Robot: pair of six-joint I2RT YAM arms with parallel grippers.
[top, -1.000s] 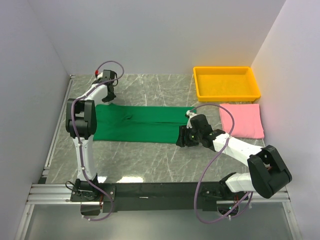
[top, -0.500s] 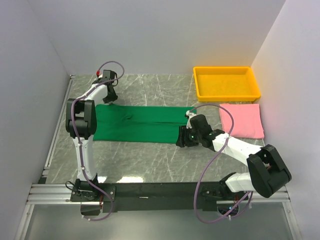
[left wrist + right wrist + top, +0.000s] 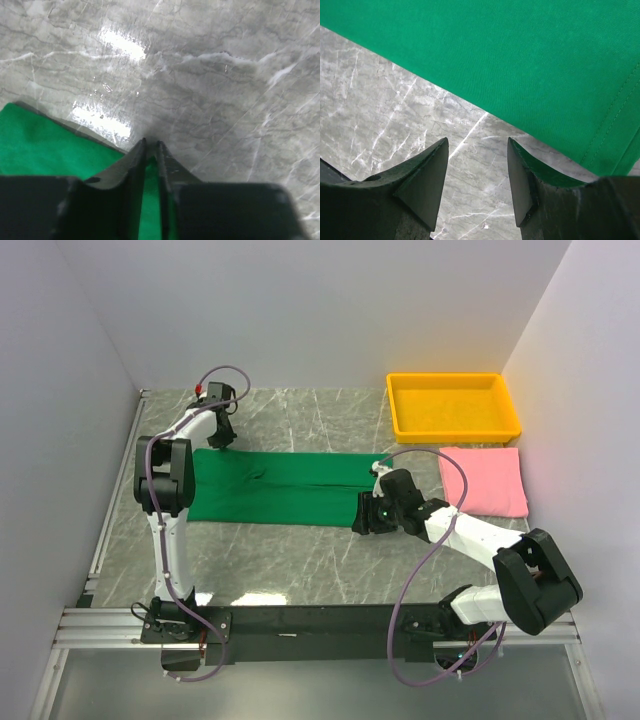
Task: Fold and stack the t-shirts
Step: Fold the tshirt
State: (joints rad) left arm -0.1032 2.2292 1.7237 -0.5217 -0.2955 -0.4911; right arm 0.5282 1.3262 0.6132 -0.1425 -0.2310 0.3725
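The dark green t-shirt (image 3: 280,488) lies flat as a long band across the middle of the table. My left gripper (image 3: 217,439) is at its far left corner. In the left wrist view the left gripper (image 3: 150,145) is shut on a thin strip of the green t-shirt (image 3: 45,142). My right gripper (image 3: 363,517) is at the shirt's near right corner. In the right wrist view the right gripper (image 3: 477,144) is open over bare marble, with the shirt's edge (image 3: 520,60) just ahead. The pink t-shirt (image 3: 486,480) lies folded flat at the right.
A yellow plastic tray (image 3: 455,425) stands at the far right, just behind the pink t-shirt. White walls close in the table on the left, back and right. The grey marble tabletop (image 3: 280,560) shows in front of the green shirt.
My left gripper has shifted slightly to the right at the shirt's far left corner. The right arm and both shirts have hardly moved.
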